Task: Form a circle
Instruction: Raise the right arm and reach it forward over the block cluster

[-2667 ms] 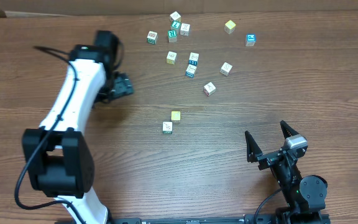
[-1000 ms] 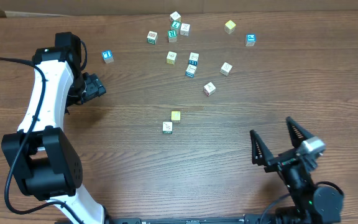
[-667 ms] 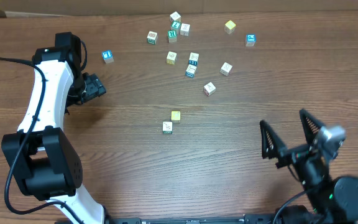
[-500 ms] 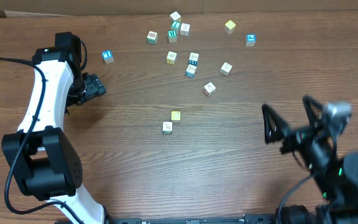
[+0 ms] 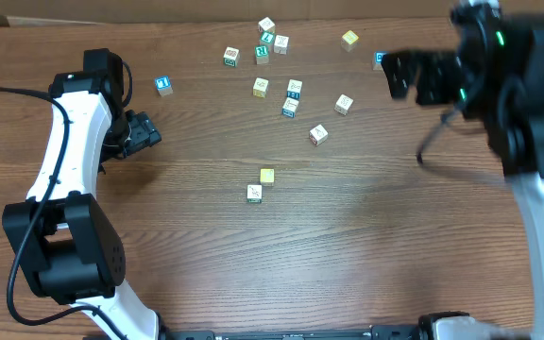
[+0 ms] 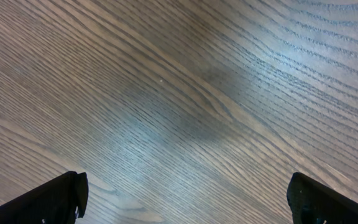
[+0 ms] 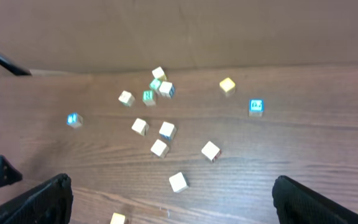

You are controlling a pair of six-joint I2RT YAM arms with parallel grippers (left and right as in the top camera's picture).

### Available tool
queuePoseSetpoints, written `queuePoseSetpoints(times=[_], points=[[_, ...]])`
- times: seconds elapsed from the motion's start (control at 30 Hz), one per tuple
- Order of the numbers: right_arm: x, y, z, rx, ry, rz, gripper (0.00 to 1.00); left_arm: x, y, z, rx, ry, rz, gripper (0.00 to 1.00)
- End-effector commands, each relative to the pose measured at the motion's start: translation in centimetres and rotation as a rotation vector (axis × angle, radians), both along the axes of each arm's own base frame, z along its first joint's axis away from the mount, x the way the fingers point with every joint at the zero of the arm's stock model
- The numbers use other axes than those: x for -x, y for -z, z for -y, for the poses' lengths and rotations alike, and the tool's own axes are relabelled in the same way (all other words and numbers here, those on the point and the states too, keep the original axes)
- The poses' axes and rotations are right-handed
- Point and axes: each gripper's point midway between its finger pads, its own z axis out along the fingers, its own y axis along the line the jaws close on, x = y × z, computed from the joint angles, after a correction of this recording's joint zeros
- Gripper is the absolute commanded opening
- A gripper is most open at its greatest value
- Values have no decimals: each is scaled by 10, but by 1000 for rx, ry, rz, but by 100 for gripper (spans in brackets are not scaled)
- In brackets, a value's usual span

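**Left gripper** [image 5: 145, 132]: your jaws stand wide apart and hold nothing. The wrist view shows only bare table [image 6: 185, 93] between the two fingertips. From overhead the gripper sits at the table's left side. One blue cube [image 5: 163, 85] lies just beyond it, near but not touching.

**Right gripper** [image 7: 171, 208]: your jaws are likewise spread wide, with nothing between them. From overhead the arm stands high over the far right of the table and is blurred. A second blue cube [image 7: 256, 106] shows just at the gripper's edge in that view. The wrist camera looks down on the whole scatter of cubes from well above.

**The circle** [image 5: 293, 97]: it lies in the far middle of the table as a loose cluster with gaps, not a closed ring.
- A pale yellow cube [image 5: 261, 87] sits on its left.
- Two whitish cubes lie close together beside it; you cannot tell from overhead whether they touch.
- A fourth whitish cube [image 5: 344, 104] is set off to the right.
- Both grippers are well apart from the cluster.

**Other items:**
- The green cubes [image 5: 264, 42] are grouped behind the cluster, near the far edge.
- A yellow cube [image 5: 349, 40] lies to their right.
- A lone whitish cube [image 5: 318, 135] lies nearer you than the cluster.
- A pair [image 5: 261, 184], one yellow and one whitish, sits corner to corner near the table's centre, apart from everything else.
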Motion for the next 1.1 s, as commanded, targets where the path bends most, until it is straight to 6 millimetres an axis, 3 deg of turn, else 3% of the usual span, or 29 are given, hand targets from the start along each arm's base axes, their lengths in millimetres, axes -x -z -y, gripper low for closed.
queuePoseSetpoints(times=[0.0, 0.13, 0.2, 0.27, 0.37, 0.4, 0.5, 0.63, 0.8, 0.97, 1.07], points=[[-30, 13, -12, -17, -43, -52, 100, -3, -11, -3, -17, 17, 26, 100], [-46, 51, -35, -92, -139, -159, 100, -3, -11, -3, -17, 17, 26, 100], [-50, 72, -36, -91, -137, -220, 100, -3, -11, -3, -17, 17, 27, 100], [-52, 90, -36, -87, -136, -274, 83, -3, -11, -3, -17, 17, 26, 100], [-57, 114, -32, -64, -114, -334, 46, -3, -11, -3, -17, 17, 27, 100], [-59, 123, -31, -54, -105, -351, 43, -3, -11, -3, -17, 17, 26, 100], [-64, 148, -27, -32, -86, -410, 44, -3, -11, -3, -17, 17, 26, 100], [-66, 174, -27, -52, -54, -488, 54, -3, -11, -3, -17, 17, 27, 100], [-73, 207, -28, -91, 28, -581, 58, -3, -11, -3, -17, 17, 26, 100], [-80, 247, -19, -40, 233, -658, 63, -3, -11, -3, -17, 16, 26, 100], [-81, 262, -21, -45, 328, -689, 65, -3, -11, -3, -17, 17, 26, 100]])
